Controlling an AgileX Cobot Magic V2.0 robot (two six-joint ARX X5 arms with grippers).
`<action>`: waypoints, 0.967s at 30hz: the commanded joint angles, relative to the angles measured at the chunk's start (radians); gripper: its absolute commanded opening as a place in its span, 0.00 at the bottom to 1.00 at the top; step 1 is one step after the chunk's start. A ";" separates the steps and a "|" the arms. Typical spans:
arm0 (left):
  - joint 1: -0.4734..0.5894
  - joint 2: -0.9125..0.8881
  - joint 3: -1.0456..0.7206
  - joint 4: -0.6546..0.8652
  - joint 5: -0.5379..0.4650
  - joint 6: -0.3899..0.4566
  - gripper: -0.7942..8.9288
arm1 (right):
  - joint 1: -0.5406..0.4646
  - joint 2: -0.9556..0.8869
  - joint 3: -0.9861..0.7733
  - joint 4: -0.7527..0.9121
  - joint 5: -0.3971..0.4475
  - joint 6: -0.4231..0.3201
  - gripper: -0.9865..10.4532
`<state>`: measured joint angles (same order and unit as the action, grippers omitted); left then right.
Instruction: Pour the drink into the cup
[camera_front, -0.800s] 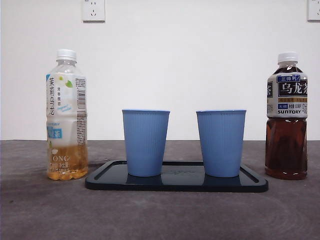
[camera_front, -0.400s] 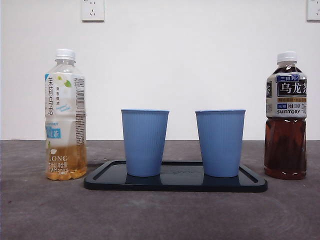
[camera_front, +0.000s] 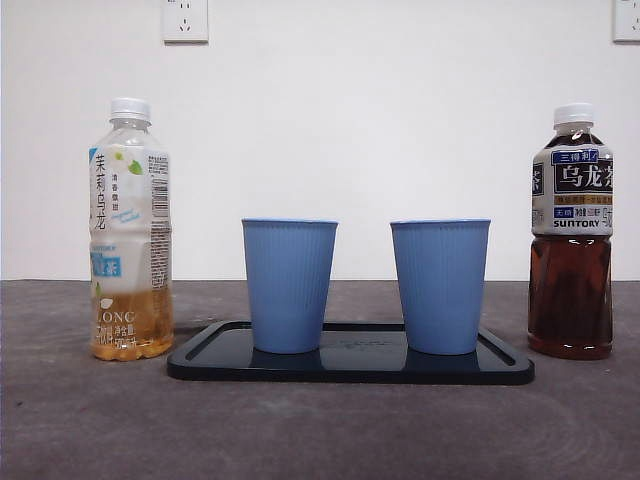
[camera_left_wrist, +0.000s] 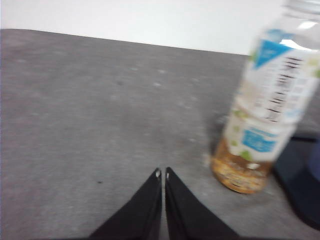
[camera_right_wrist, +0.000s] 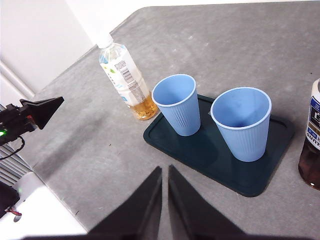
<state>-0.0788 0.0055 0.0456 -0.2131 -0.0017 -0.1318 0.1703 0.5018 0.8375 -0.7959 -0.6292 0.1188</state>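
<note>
- Grey mottled table (camera_front: 320, 430), white wall (camera_front: 380, 120) behind it.
- My left pincer (camera_left_wrist: 162, 174) is clenched, empty; the jasmine tea bottle (camera_left_wrist: 260, 110) stands near, ahead, cap up, long axis vertical.
- My right pincer (camera_right_wrist: 165, 170) is clenched short of both blue cups (camera_right_wrist: 177, 105) on the tray (camera_right_wrist: 265, 182).

Robot test bench in lab-like room being suggested. Grey felt-like tabletop (camera_front: 320, 430) being backed by bare white wall (camera_front: 380, 130) with two wall sockets (camera_front: 185, 20). Staged props being laid out symmetrically: dark tray (camera_front: 350, 362) with two blue cups (camera_front: 289, 285), bottle at each side. Exposed wiring and electronics (camera_right_wrist: 10, 132) being seen past table edge in right wrist view.
</note>
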 joint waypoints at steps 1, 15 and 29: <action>0.003 -0.002 -0.023 0.027 -0.011 -0.013 0.09 | 0.004 0.005 0.013 0.010 -0.002 -0.011 0.10; 0.019 -0.002 -0.033 0.024 -0.011 0.018 0.09 | 0.004 0.005 0.013 0.010 -0.002 -0.011 0.10; 0.019 -0.001 -0.033 0.024 -0.011 0.018 0.09 | 0.004 0.005 0.013 0.010 -0.001 -0.011 0.10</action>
<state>-0.0612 0.0048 0.0322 -0.1829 -0.0116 -0.1215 0.1703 0.5018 0.8375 -0.7959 -0.6292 0.1188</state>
